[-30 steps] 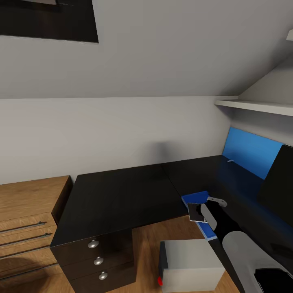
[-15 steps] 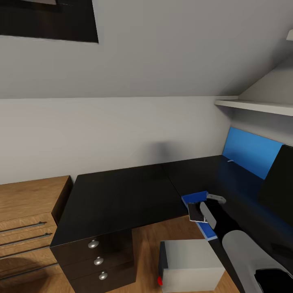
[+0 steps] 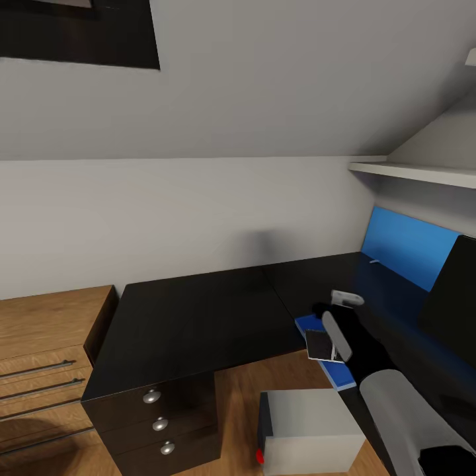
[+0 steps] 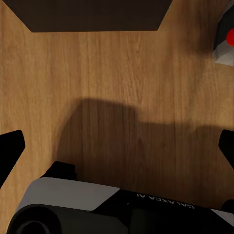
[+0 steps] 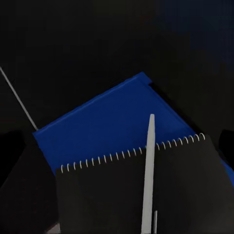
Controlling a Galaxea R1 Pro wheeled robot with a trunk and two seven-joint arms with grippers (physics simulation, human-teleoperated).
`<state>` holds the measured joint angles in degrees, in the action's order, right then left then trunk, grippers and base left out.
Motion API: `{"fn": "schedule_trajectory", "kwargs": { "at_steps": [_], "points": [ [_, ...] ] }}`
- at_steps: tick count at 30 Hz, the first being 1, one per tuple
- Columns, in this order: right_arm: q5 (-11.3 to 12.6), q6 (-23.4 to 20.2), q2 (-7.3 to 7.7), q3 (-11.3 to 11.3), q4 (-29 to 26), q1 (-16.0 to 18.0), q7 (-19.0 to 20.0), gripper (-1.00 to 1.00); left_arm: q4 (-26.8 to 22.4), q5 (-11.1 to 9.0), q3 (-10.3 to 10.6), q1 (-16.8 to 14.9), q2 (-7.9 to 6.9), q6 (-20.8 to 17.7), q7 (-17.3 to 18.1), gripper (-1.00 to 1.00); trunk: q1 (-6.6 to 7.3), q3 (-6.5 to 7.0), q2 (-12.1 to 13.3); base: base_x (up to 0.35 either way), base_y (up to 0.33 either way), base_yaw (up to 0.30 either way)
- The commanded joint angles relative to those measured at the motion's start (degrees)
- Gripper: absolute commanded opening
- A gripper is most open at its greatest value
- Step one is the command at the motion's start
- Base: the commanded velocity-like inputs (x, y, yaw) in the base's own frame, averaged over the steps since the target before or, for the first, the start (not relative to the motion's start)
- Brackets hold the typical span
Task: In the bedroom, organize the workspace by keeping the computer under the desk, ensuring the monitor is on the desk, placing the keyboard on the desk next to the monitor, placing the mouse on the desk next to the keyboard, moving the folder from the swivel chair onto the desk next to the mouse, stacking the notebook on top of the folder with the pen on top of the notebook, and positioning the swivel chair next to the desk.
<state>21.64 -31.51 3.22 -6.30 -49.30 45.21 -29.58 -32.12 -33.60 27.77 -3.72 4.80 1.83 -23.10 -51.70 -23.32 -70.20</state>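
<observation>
Right gripper [image 3: 338,301] poised above the near corner of the desk [image 3: 370,291], over the stack; in the right wrist view its jaws stand wide apart, dark fingertips [image 5: 9,156] at the two edges of that picture, holding nothing and touching nothing. Below them the blue folder [image 5: 107,122] lies flat on the glossy black tabletop, the spiral-bound dark notebook [image 5: 117,195] flat on top of it, and the pale pen [image 5: 147,170] lying across the notebook. Left gripper [image 4: 117,146] hangs over the wooden floor [image 4: 107,73], jaws likewise spread and empty, one fingertip [image 4: 10,146] at either side of its view. In the head view the black drawer cabinet [image 3: 192,324] with three round knobs adjoins the desk; the light grey computer [image 3: 311,430], red light on its dark front, stands on the floor between cabinet and desk, at the desk's edge. The monitor [image 3: 453,297] stands on the tabletop before the blue back panel [image 3: 403,254]. A white shelf [image 3: 413,173] projects under the sloped ceiling; a wooden chest of drawers [image 3: 46,357] stands left of the cabinet.
</observation>
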Motion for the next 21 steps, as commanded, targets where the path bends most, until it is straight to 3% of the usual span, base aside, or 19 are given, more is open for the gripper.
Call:
{"fn": "schedule_trajectory", "kwargs": {
  "at_steps": [1,12,13,17,21],
  "points": [
    [0.6,-0.2,-0.09,-0.3,-0.3,0.0,-0.6,1.00,0.0,-0.6,0.4,-0.1,-0.06,0.2,-0.5,1.00,0.00,-0.07,0.0,0.000,0.000,0.000],
    [0.5,-0.5,-3.27,-0.8,-3.1,-1.1,-0.7,1.00,0.0,-0.6,0.4,-0.1,-0.06,0.2,-0.5,1.00,0.00,-0.07,0.0,0.000,0.000,0.000],
    [0.5,-0.5,-3.71,-2.0,-3.5,-1.5,-0.7,1.00,0.0,-0.5,0.4,-0.1,-0.06,0.2,-0.5,1.00,0.00,-0.07,0.0,0.000,0.000,0.000],
    [0.6,-0.5,-3.97,-3.1,-3.7,-1.6,-0.6,1.00,0.0,-0.5,0.4,-0.1,-0.06,0.2,-0.5,1.00,0.00,-0.07,0.0,0.000,0.000,0.000],
    [0.7,-0.5,-5.18,-3.8,-4.0,-1.7,-0.6,1.00,0.0,-0.5,0.4,-0.1,-0.08,0.2,-0.5,1.00,0.00,-0.07,0.0,0.000,0.000,0.000]
  ]
}}
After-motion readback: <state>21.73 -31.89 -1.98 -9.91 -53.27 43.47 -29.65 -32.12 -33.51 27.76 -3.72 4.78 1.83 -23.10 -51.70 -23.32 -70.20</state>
